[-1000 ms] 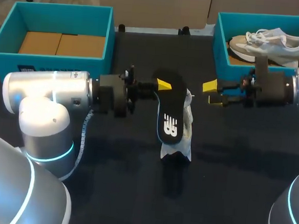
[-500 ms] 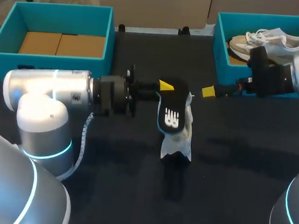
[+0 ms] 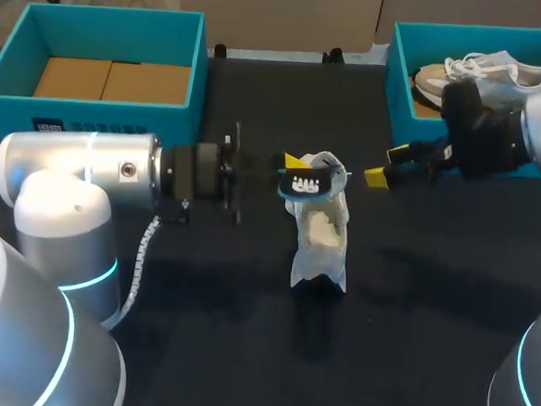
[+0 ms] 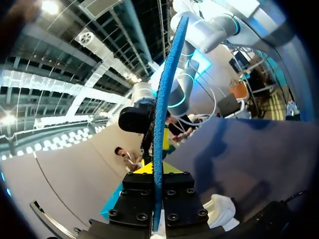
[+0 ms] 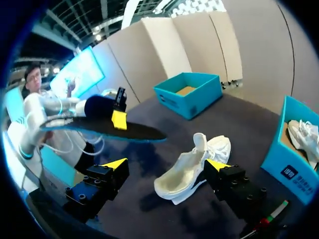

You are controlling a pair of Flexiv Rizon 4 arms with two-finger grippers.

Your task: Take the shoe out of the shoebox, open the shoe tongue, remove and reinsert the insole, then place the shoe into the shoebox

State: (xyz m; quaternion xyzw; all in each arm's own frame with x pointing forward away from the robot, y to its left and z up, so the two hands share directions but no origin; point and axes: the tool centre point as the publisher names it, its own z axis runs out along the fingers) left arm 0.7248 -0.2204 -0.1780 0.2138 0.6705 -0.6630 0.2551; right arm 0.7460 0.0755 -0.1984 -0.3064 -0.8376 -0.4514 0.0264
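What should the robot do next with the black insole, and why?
Probably lower the insole into the shoe. The left gripper is shut on it just above the white shoe, whose inside looks empty. The right gripper hangs open, off to the side.

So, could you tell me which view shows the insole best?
The right wrist view: the insole shows nearly full length, side-on, near the shoe. The head view foreshortens it; the left wrist view shows only its blue edge.
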